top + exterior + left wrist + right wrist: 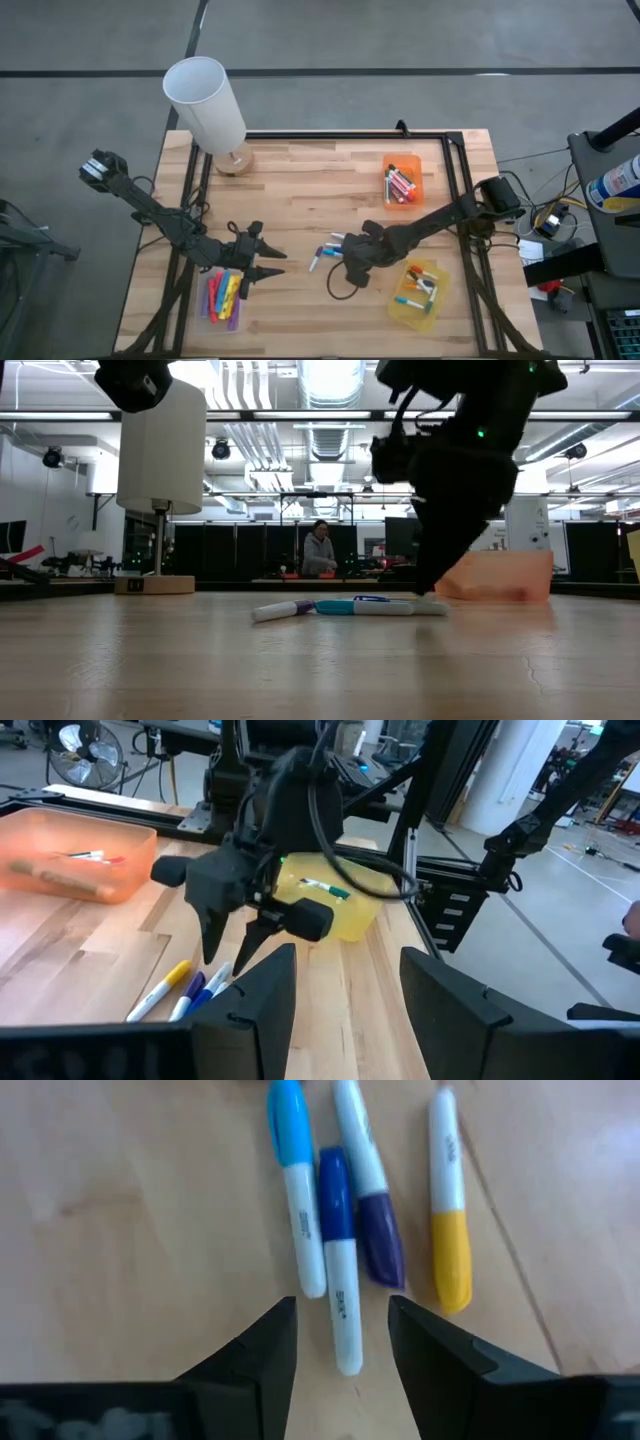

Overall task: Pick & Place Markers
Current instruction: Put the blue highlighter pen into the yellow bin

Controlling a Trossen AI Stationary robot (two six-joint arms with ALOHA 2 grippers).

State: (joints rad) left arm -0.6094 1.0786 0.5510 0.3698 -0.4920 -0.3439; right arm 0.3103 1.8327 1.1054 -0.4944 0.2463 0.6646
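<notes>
Four loose markers with white barrels and light blue, dark blue, purple and yellow caps lie side by side on the wooden table, near its middle; they also show in the high view and the low view. My right gripper hangs open just over them, its fingers on either side of the dark blue marker's white end without touching it. More markers fill a clear bin. My left gripper waits open beside that bin, pointing at the right gripper.
An orange bin with markers stands at the far right and a yellow bin with markers at the near right. A lamp with a white shade stands at the far left corner. A black frame runs along the table's edges.
</notes>
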